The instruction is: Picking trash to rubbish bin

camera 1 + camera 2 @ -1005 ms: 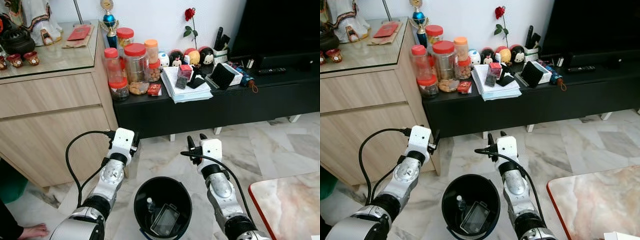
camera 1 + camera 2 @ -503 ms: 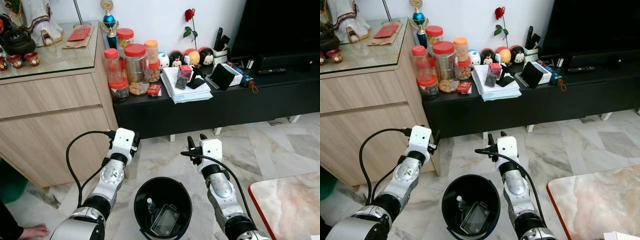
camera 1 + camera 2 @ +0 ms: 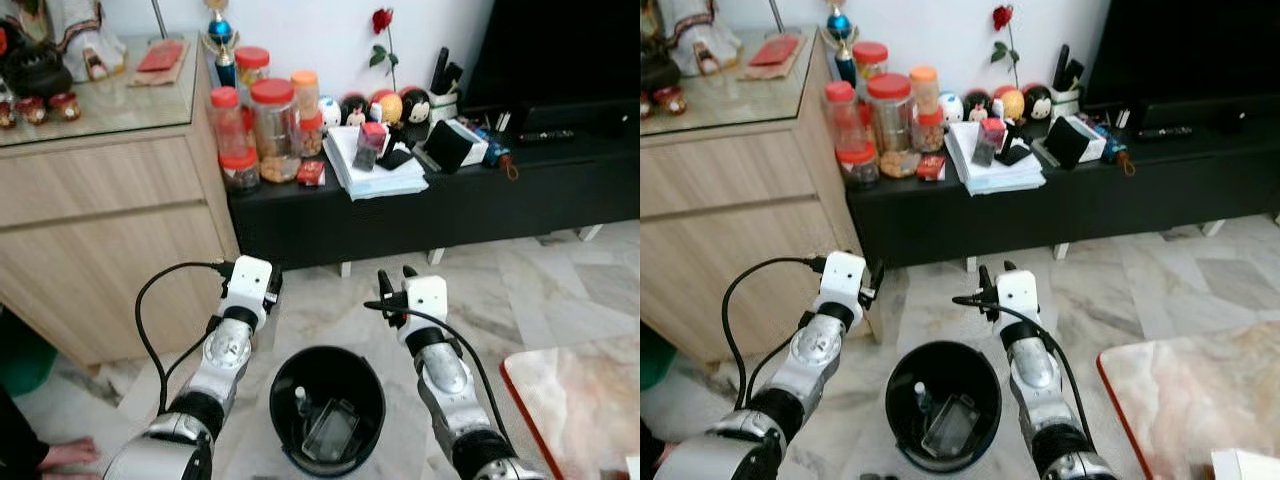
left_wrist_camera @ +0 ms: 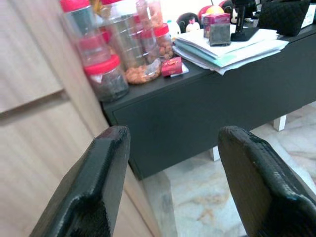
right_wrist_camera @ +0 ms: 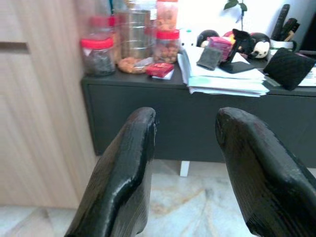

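Marble floor (image 3: 560, 290), bin (image 3: 327, 405) holding trash — both pincers empty, parted

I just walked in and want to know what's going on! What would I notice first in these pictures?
First you'd spot the black rubbish bin on the marble floor, right between the robot's two silver arms, with some trash already inside. The left gripper and right gripper are held on either side of it, open and empty. Behind them, red-lidded jars and a stack of papers crowd a low black cabinet.
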Controlling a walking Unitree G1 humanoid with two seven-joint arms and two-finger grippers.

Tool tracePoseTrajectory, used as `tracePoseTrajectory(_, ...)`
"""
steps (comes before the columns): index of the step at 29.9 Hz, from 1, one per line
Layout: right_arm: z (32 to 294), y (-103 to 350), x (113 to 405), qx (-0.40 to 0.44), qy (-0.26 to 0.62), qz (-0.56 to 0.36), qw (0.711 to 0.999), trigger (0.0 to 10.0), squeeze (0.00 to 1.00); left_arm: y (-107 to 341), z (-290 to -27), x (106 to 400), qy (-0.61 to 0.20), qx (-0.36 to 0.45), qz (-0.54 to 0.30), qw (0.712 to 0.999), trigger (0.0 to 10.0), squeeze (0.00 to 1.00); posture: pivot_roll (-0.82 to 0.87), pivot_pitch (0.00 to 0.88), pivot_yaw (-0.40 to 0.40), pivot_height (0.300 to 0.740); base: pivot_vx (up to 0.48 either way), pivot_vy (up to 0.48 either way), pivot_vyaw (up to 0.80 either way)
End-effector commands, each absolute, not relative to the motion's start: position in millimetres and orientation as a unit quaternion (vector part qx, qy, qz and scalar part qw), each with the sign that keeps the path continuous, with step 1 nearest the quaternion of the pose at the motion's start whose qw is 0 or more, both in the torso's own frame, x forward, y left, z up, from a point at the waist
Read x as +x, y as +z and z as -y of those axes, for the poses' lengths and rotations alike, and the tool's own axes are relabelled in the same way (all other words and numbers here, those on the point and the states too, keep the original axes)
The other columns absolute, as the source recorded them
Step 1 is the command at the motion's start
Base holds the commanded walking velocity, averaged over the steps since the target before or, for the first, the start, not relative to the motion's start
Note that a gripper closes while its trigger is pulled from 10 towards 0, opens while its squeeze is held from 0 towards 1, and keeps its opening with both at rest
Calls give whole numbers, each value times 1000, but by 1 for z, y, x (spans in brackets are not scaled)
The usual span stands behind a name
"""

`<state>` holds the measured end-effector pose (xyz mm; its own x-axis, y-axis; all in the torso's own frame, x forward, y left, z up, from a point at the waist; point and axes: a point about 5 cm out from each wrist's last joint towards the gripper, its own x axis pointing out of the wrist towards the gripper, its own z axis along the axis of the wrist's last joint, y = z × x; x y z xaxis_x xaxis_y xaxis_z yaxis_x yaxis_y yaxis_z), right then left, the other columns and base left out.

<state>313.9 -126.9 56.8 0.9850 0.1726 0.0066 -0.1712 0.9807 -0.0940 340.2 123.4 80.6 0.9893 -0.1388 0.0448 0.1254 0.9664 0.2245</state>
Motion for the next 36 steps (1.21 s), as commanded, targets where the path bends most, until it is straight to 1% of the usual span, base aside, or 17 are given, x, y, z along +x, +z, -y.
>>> tracePoseTrajectory(1, 124, 56, 314, -45, 93, 6, 995, 10000, 0, 80, -125, 340, -62, 105, 31, 992, 10000, 0, 142, 0, 25, 740, -244, 0, 0)
tracePoseTrajectory(16, 124, 56, 314, -46, 97, 5, 994, 10000, 0, 80, -125, 340, -60, 104, 30, 992, 10000, 0, 142, 0, 20, 740, -244, 0, 0)
tracePoseTrajectory(36, 123, 56, 314, -45, 101, 5, 994, 10000, 0, 80, -125, 339, -59, 102, 31, 993, 10000, 0, 142, 1, 18, 740, 0, 0, 0)
